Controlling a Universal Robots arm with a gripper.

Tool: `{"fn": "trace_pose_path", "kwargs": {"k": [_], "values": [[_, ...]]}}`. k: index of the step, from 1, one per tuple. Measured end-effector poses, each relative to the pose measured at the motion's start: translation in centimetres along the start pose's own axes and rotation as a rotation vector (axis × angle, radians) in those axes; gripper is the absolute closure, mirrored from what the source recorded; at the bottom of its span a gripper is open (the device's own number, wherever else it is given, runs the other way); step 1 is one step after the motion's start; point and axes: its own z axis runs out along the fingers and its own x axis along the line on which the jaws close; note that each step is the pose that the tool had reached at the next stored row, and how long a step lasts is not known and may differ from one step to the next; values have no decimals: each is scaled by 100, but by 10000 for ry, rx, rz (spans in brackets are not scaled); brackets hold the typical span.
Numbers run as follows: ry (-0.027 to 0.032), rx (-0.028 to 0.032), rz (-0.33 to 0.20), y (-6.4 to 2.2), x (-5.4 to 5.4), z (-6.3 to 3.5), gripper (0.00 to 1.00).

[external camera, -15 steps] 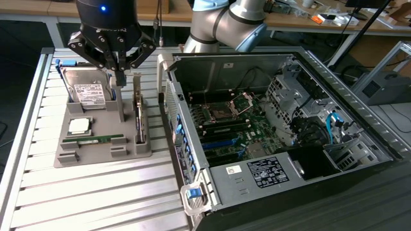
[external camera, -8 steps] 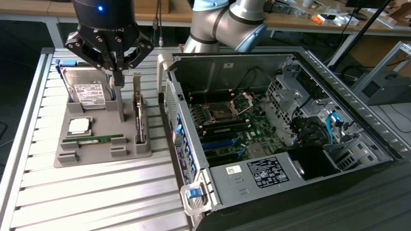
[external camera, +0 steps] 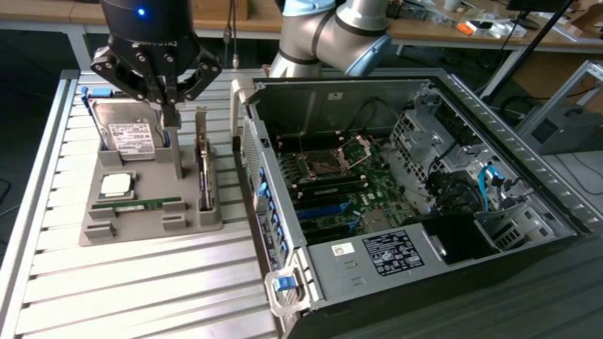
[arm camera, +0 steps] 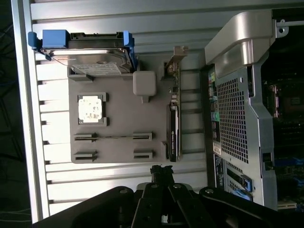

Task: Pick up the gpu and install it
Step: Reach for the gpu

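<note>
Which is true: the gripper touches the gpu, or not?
Apart. The exterior view shows the shut gripper higher than the gpu and to its side, with a clear gap.

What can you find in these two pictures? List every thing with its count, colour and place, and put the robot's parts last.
table: one, silver, slatted, under everything
holder tray: one, grey, on the table, at the exterior view's left
hard drive: one, silver with a white label, standing at the tray's far end
CPU: one, silver, flat in the tray
RAM stick: one, green, lying in the tray
gpu: one, dark with a silver bracket, on edge at the tray's side nearest the case
computer case: one, silver and black, open, beside the tray
motherboard: one, green, inside the case
arm: one, silver and blue, behind the case
gripper: one, black, shut, empty, over the tray
</note>
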Motion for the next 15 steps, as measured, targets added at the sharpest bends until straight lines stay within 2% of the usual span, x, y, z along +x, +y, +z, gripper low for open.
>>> {"fn": "trace_pose_path", "kwargs": {"k": [15], "values": [[-1, -1, 1, -6, 82, -2, 89]]}}
